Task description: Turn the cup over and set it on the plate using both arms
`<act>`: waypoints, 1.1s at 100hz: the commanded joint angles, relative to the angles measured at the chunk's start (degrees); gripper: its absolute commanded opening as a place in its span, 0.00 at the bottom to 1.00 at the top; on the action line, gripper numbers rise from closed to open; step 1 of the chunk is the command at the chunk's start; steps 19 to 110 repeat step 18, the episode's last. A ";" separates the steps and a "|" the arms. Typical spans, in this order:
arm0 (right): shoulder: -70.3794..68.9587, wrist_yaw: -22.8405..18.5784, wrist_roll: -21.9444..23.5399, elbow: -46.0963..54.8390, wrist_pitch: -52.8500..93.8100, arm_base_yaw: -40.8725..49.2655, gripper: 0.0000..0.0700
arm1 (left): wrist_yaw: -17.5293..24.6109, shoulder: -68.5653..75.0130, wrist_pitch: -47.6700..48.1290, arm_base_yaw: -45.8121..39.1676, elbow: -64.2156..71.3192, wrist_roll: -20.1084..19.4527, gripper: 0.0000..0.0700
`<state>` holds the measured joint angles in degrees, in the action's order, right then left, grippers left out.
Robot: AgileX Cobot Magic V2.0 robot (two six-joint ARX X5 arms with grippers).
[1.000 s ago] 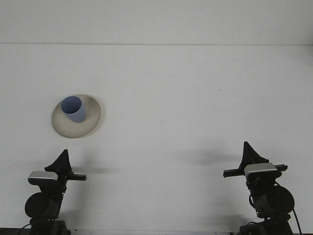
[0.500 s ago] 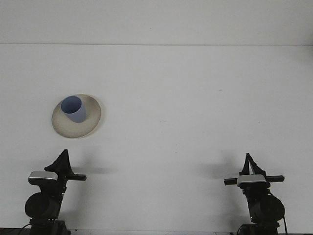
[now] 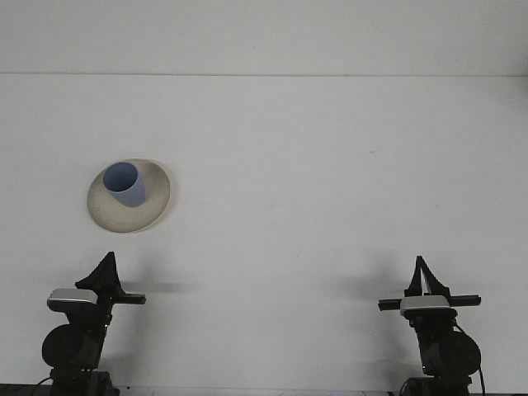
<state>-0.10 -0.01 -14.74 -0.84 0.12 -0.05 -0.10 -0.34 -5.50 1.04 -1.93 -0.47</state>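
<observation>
Standing upright, mouth up, the blue cup [image 3: 124,183] sits on the beige plate [image 3: 129,195] at the tabletop [image 3: 313,165] left; left fingers [image 3: 107,266] and right fingers [image 3: 424,272] both pressed together, well apart from it

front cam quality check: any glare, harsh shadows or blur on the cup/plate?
Front view: even, diffuse light, no glare on the white table; blue cup and beige plate are reasonably sharp, only slightly soft from low resolution; shadows are faint, soft smudges on the table beside the left claw and right claw; no obvious distortion, the table's far edge runs straight.
</observation>
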 commanded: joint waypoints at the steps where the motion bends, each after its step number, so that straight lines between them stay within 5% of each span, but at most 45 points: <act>1: 0.04 0.00 -0.11 0.11 -0.76 0.00 0.00 | -0.15 0.11 -0.57 0.09 1.11 0.42 0.02; 110: 0.04 0.02 -0.11 0.11 -0.76 0.00 0.00 | -0.15 0.11 -0.57 0.09 1.11 0.42 0.02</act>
